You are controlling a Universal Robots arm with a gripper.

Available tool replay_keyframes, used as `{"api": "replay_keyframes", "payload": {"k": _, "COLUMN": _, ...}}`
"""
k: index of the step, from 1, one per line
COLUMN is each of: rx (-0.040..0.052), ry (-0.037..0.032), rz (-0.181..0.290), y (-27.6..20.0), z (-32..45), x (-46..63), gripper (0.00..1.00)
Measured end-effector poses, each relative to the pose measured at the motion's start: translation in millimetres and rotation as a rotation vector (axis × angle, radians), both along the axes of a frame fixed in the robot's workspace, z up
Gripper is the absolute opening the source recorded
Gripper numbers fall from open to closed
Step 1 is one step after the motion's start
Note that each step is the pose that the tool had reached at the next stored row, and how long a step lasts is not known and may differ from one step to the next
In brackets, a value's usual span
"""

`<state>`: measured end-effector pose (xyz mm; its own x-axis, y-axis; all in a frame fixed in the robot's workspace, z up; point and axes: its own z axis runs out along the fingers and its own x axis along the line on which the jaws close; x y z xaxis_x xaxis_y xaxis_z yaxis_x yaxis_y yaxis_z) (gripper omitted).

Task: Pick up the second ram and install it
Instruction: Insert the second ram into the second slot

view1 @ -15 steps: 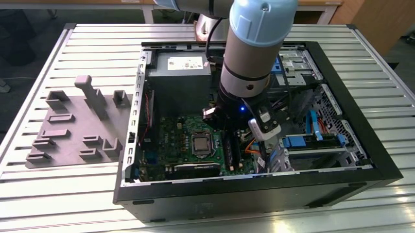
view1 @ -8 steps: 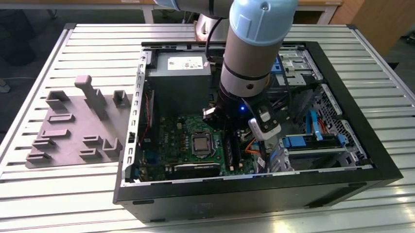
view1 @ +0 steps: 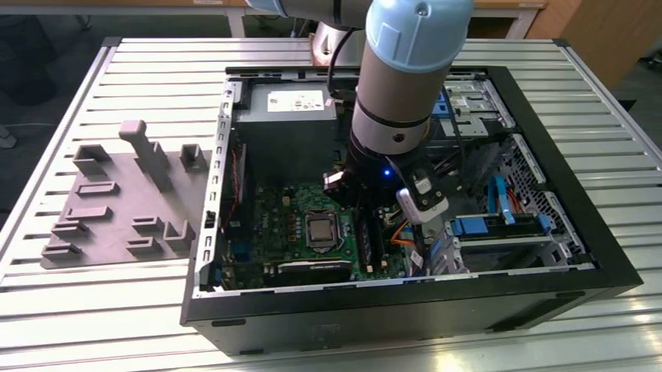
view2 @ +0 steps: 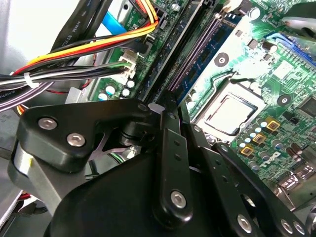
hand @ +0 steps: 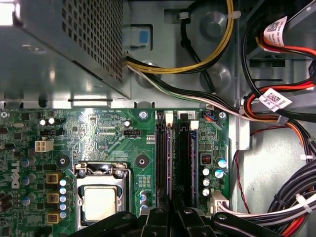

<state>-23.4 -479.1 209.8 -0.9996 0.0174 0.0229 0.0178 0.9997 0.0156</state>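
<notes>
second ram (hand: 193, 163) beneath gripper (hand: 170, 213)

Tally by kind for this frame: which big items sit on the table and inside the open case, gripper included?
Computer case: 1
Motherboard: 1
Processor: 1
Power supply: 1
Grey fixture plate: 1
Gripper: 1
Total: 6

A ribbed silvery metal tabletop (view1: 155, 74) filled the exterior view, catching pale overhead glare. Beyond the tabletop's far edge stood light wooden furniture (view1: 594, 31) with white legs, and a dark grey floor (view1: 46, 54) lay beside it.
</notes>
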Motion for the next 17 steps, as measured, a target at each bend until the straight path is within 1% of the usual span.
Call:
{"api": "replay_keyframes", "payload": {"k": 6, "rx": 0.0003, "ry": -0.0001, "rz": 0.011, "y": 0.0, "z": -0.9, "x": 0.1, "gripper": 0.14}}
{"api": "replay_keyframes", "payload": {"k": 17, "rx": 0.0, "ry": 0.0006, "rz": 0.012, "y": 0.0, "z": -3.6, "x": 0.0, "gripper": 0.14}}
